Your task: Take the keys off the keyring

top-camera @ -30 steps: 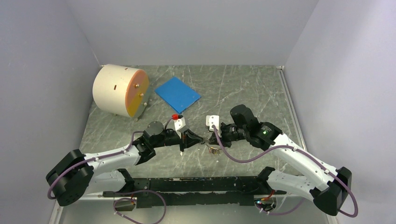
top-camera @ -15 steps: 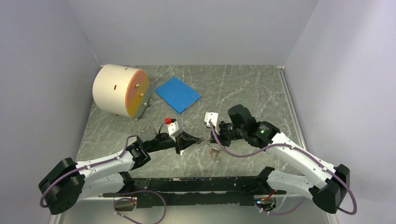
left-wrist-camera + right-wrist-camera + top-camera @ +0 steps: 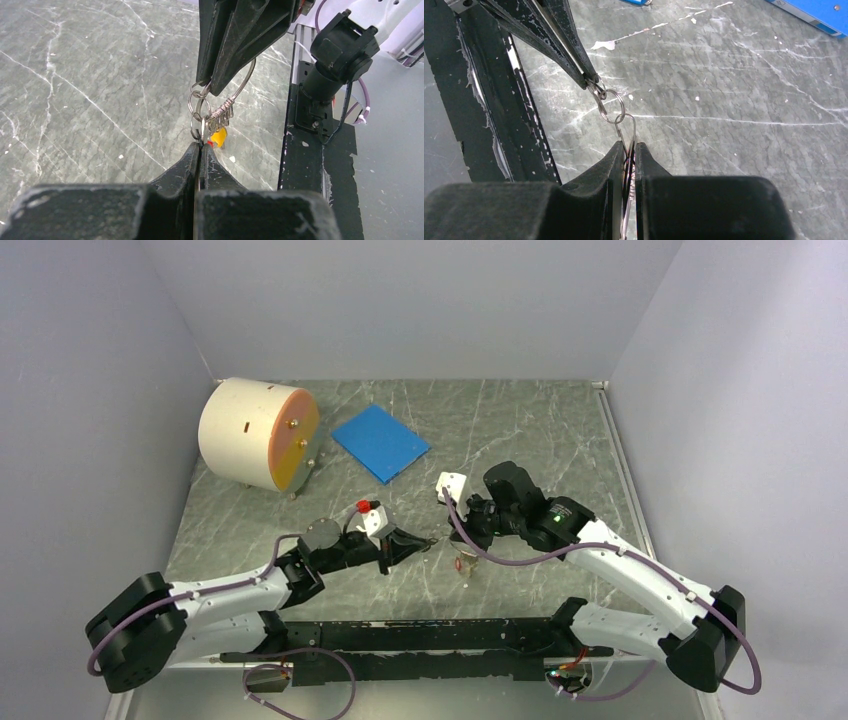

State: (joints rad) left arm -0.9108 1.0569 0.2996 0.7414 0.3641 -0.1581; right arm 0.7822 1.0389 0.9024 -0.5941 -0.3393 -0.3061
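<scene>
My left gripper [image 3: 424, 540] and right gripper [image 3: 452, 532] meet tip to tip well above the table, near the front middle. The keyring [image 3: 245, 80] is a thin silver wire loop; the right gripper [image 3: 626, 148] is shut on it. Two small split rings [image 3: 612, 105] link the loop to the left gripper [image 3: 200, 146], which is shut on the end ring. A beaded chain [image 3: 223, 109] and an orange tag [image 3: 218, 136] hang below the loop. The hanging bunch [image 3: 464, 565] shows in the top view. No black-headed key can be made out.
A blue square pad [image 3: 380, 442] lies at the back centre. A white cylinder with an orange face [image 3: 258, 433] stands at the back left. The black base rail [image 3: 420, 635] runs along the near edge, close under the grippers. Side walls close in the table.
The left arm has shifted only slightly. The right gripper has shifted slightly towards the back. Both grippers stay shut on the ring bunch.
</scene>
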